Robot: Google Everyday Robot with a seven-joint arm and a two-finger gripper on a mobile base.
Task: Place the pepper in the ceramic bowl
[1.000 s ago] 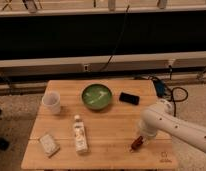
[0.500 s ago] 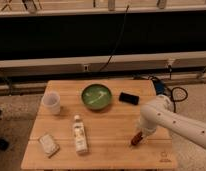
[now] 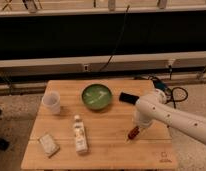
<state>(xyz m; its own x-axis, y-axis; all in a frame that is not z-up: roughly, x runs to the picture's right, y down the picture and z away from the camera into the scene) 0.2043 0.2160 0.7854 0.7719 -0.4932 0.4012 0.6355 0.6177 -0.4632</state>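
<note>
The pepper, small and dark red, hangs tilted from my gripper just above the wooden table, right of centre. The gripper is shut on the pepper's upper end, at the tip of my white arm, which comes in from the right. The green ceramic bowl with pale streaks inside stands at the table's back middle, up and to the left of the gripper and well apart from it. It holds nothing.
A flat black rectangular object lies just right of the bowl, beside my arm. A translucent white cup stands at the back left. A white bottle lies front centre-left and a pale packet front left.
The gripper and pepper have risen off the table and shifted slightly left and toward the back. The arm has swung in over the table's right side.
</note>
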